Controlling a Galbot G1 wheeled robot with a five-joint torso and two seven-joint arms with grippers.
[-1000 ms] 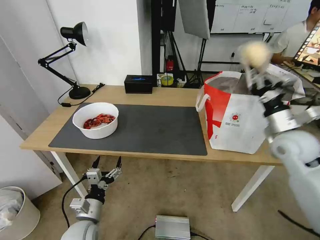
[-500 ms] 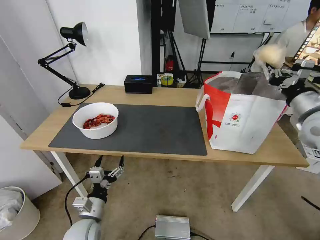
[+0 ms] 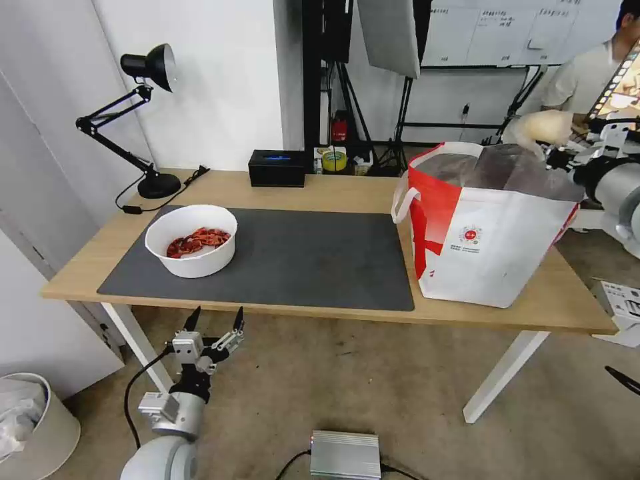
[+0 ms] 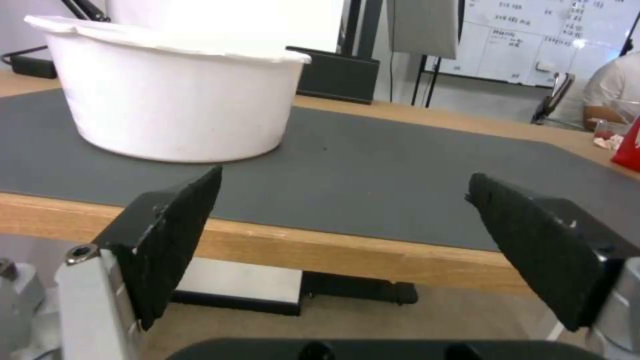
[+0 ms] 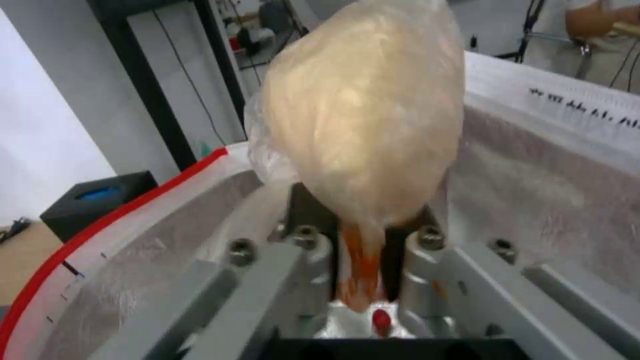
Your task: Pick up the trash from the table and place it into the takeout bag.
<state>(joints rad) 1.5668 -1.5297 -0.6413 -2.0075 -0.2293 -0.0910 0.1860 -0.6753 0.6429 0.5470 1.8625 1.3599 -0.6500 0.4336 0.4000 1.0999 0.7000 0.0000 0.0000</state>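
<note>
My right gripper (image 3: 557,152) is starting to open on the small clear bag with a yellowish lump (image 3: 543,127) and has it over the far right rim of the takeout bag (image 3: 490,227). In the right wrist view the clear bag (image 5: 363,115) is still between the jaws, with the takeout bag's foil lining (image 5: 533,195) behind it. The white bowl of red shells (image 3: 191,239) sits on the dark grey mat (image 3: 300,260) at the table's left. My left gripper (image 3: 215,323) is open just off the table's front edge, a little above the table top, in front of the bowl (image 4: 170,95).
A black desk lamp (image 3: 147,100) stands at the back left corner and a black box (image 3: 277,168) at the back middle. A white bin (image 3: 30,427) is on the floor at the left, a grey box (image 3: 345,455) on the floor in front.
My right arm has swung right and away from the camera, carrying the clear bag from above the takeout bag's middle to its far right rim. The left gripper has barely shifted.
</note>
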